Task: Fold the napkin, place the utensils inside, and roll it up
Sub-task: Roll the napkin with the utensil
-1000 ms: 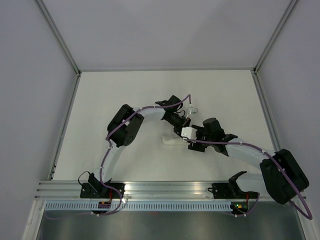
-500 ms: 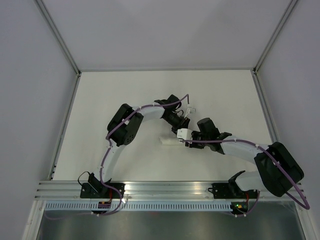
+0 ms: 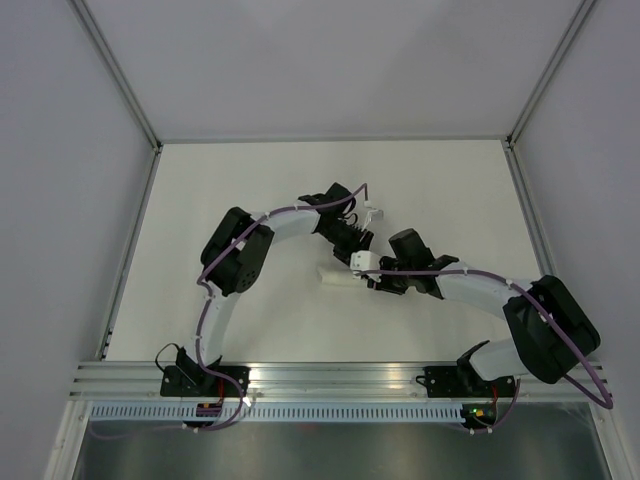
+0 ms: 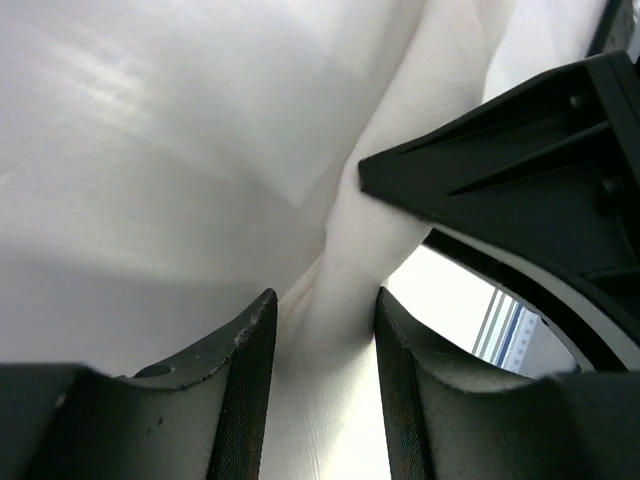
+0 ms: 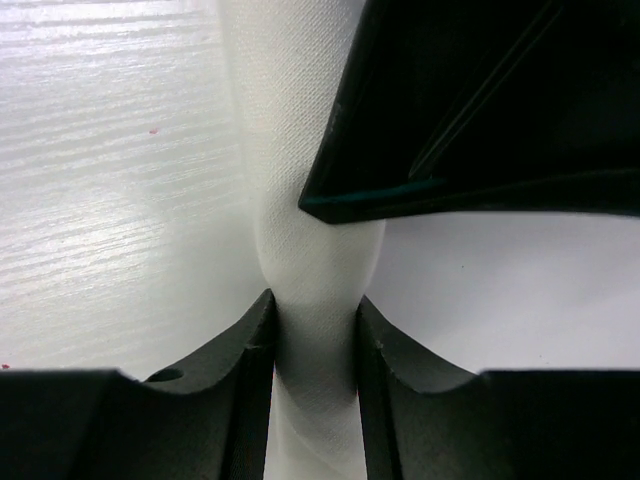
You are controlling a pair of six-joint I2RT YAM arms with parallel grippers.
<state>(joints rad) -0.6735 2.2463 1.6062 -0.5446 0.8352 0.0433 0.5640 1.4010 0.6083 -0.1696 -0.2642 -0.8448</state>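
Observation:
The napkin [image 3: 337, 279] lies near the table's middle as a tight white roll, and its right end is hidden under both grippers. No utensils show in any view. My right gripper [image 3: 368, 277] is shut on the roll; in the right wrist view the cloth [image 5: 300, 200] is pinched narrow between the fingers, gripper [image 5: 313, 300]. My left gripper [image 3: 355, 252] comes in from behind and stands open. Its fingers straddle the roll [image 4: 370, 250] loosely, gripper [image 4: 325, 300]. Each wrist view shows the other gripper as a black shape close above the roll.
The white table [image 3: 230, 200] is bounded by grey enclosure walls at the back and sides. An aluminium rail [image 3: 330, 375] carrying both arm bases runs along the near edge. The two forearms cross the table's middle, converging on the roll.
The left jaws have parted from a closed state. The right jaws have closed onto the roll. Both arms have shifted slightly left, but the right gripper has hardly moved along the roll.

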